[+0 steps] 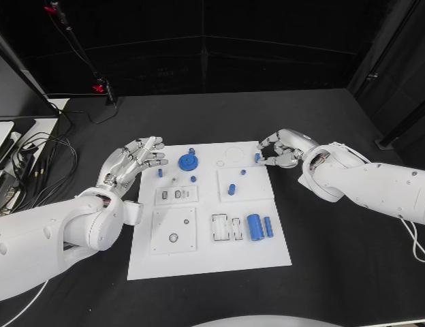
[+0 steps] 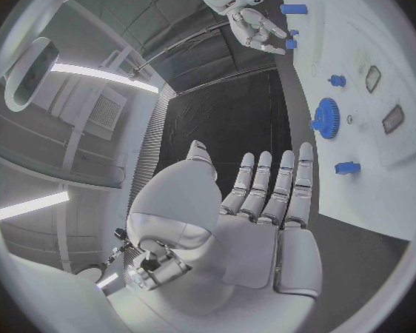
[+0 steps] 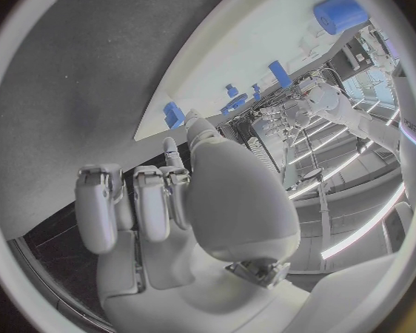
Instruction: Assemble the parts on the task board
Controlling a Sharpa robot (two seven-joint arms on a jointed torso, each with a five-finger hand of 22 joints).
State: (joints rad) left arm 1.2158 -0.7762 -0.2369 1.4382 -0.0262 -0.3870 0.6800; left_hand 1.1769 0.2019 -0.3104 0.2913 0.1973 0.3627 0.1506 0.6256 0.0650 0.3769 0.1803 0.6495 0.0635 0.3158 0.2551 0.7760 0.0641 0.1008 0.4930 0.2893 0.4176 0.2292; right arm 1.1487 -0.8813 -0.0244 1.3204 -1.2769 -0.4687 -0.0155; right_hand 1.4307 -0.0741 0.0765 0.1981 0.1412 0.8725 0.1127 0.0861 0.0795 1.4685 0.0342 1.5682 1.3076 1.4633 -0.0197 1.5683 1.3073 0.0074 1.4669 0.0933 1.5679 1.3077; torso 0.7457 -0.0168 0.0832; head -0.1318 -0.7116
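The right hand (image 1: 279, 150), fingers curled, appears to pinch a small blue part (image 1: 257, 158) at the task board's (image 1: 208, 255) far right edge; seating it likely follows. The left hand (image 1: 134, 162) hovers open.

The task board (image 1: 203, 255) was a flat white plate that looked like smooth, matt plastic. The small blue parts on it, like the gear (image 1: 188, 162) and the two cylinders (image 1: 259, 226), looked like smooth plastic too, a bit shiny. The table (image 1: 340, 272) was black and dull, with no shine. The left hand (image 1: 132, 163) and the right hand (image 1: 281, 148) looked like white plastic, smooth and shiny. The arms (image 1: 36, 245) had hard white shells that looked like glossy plastic.
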